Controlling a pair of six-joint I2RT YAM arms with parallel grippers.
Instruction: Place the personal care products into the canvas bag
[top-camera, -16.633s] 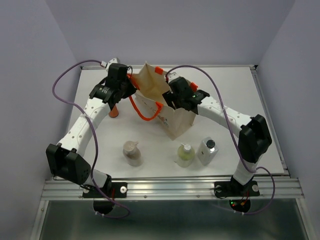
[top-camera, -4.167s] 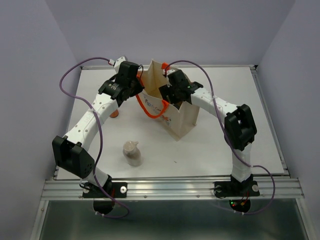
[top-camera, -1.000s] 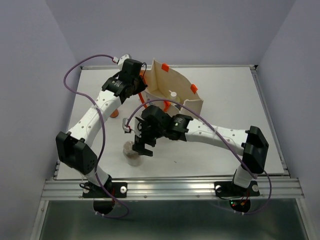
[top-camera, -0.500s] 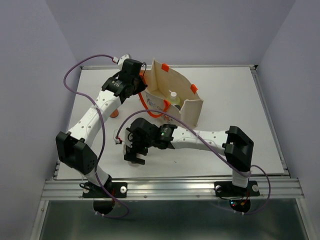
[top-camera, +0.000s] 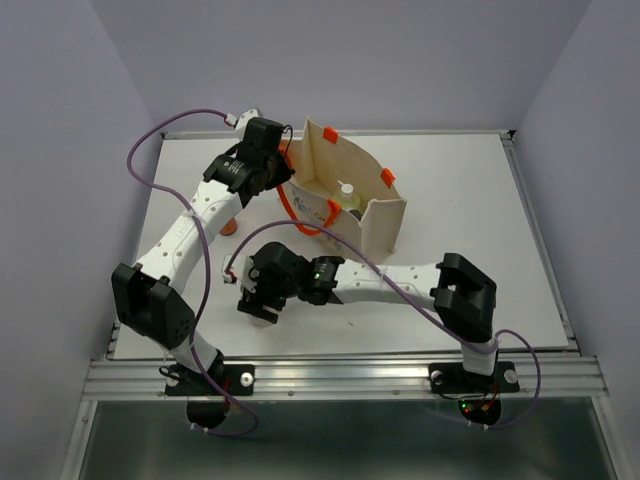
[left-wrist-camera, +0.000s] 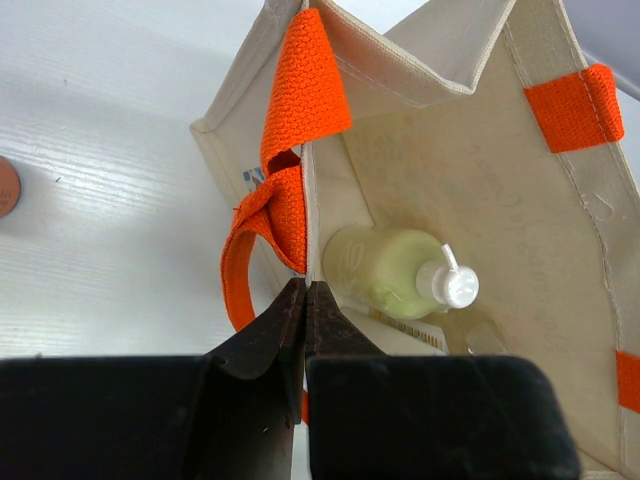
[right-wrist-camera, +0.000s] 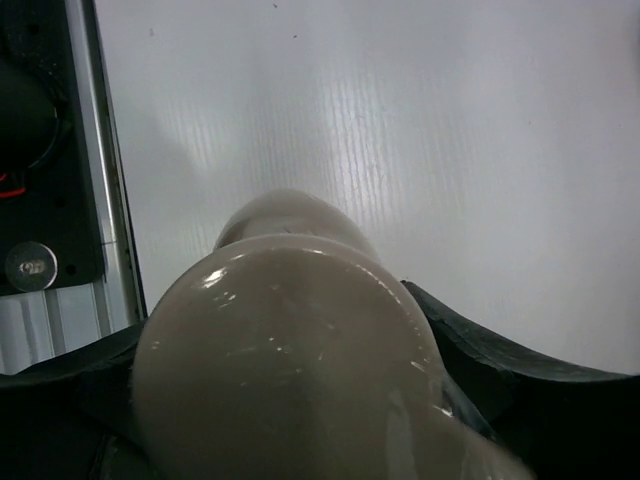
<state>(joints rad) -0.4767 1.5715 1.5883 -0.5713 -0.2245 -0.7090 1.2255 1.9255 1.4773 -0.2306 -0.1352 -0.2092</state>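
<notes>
The left gripper (left-wrist-camera: 305, 292) is clenching shut on the near rim of the beige bag (left-wrist-camera: 470, 150), pinching the canvas just beside the spot where an orange handle (left-wrist-camera: 300, 95) is looping down over the edge. The bag is standing open on the white bench (top-camera: 470, 200), spreading away ahead of this gripper. A pale green bottle (left-wrist-camera: 385, 275) with a white pump cap is standing upright inside the bag, just beyond the fingertips and a little to their right, and the edge of a whitish object is showing beside it, too little to identify. An orange bottle (top-camera: 230, 228) is standing on the bench off to the left of this gripper, outside the bag and partly hidden by the arm. The right gripper (top-camera: 258, 302) is reaching low at the near part of the bench, well apart from the bag, straddling a tan bottle (right-wrist-camera: 290, 340). That bottle is filling the gap between the two dark fingers (right-wrist-camera: 500, 370), which are sitting tight against its sides; whether they are actually squeezing it I cannot tell.
</notes>
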